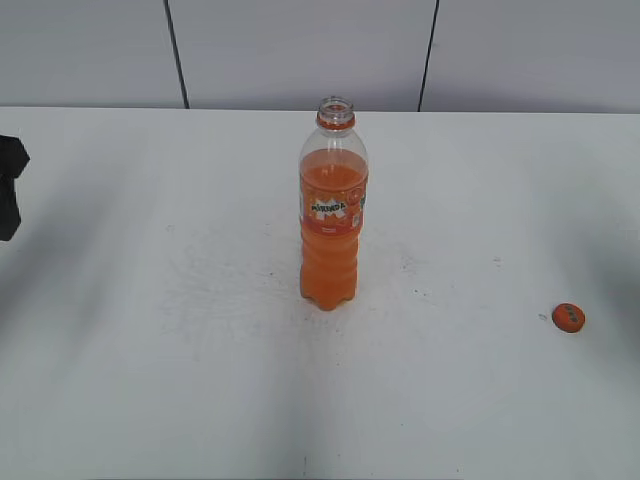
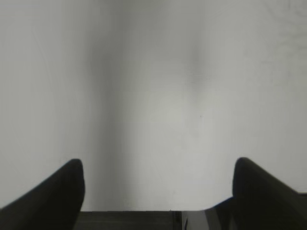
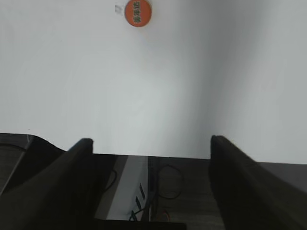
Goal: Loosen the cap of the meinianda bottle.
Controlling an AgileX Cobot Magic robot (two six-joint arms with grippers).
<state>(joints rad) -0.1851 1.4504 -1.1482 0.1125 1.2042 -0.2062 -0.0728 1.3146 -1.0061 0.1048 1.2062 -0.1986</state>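
Observation:
The meinianda bottle [image 1: 334,215] stands upright in the middle of the white table, its mouth open with no cap on it. The orange cap [image 1: 568,318] lies flat on the table at the right, apart from the bottle. It also shows at the top of the right wrist view [image 3: 138,12]. My left gripper [image 2: 158,165] is open and empty over bare table; a dark part of it shows at the left edge of the exterior view [image 1: 10,185]. My right gripper [image 3: 151,141] is open and empty at the table's front edge, well back from the cap.
The white table [image 1: 150,300] runs back to a grey panelled wall [image 1: 300,50]. In the right wrist view the table's front edge [image 3: 144,154] shows, with floor and cables below it.

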